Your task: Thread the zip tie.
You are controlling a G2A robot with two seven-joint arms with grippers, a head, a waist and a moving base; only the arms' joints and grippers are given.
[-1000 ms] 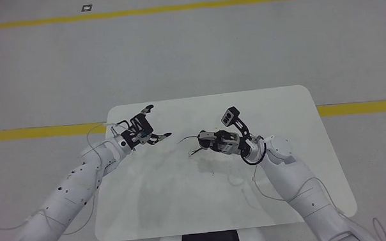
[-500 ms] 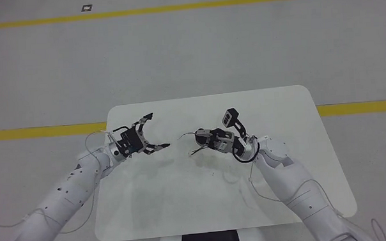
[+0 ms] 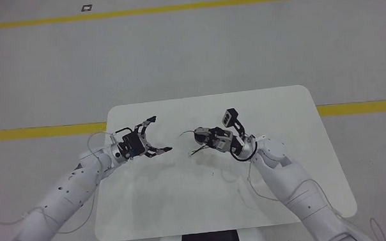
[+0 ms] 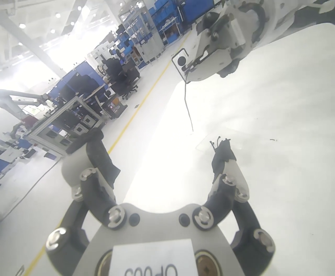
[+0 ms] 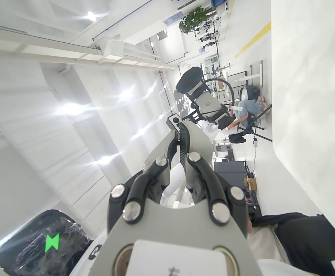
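Observation:
A thin black zip tie (image 4: 189,113) hangs from my right gripper (image 4: 192,74), which is shut on its upper end above the white table (image 3: 288,111). From above, the right gripper (image 3: 201,138) sits at the table's middle, with the tie's loose ends (image 3: 193,151) sticking out toward the left arm. My left gripper (image 3: 158,134) is open a short gap away, its jaws spread wide and facing the tie. Nothing sits between its fingers (image 4: 222,156). In the right wrist view the fingers (image 5: 183,141) are pressed together.
A tiny black scrap (image 3: 213,173) lies on the table nearer the front edge. Yellow floor lines (image 3: 176,7) run behind the table.
The left gripper has shifted slightly toward the table's middle and front. The right gripper, holding the tie, has edged toward it, so the gap between them is narrower.

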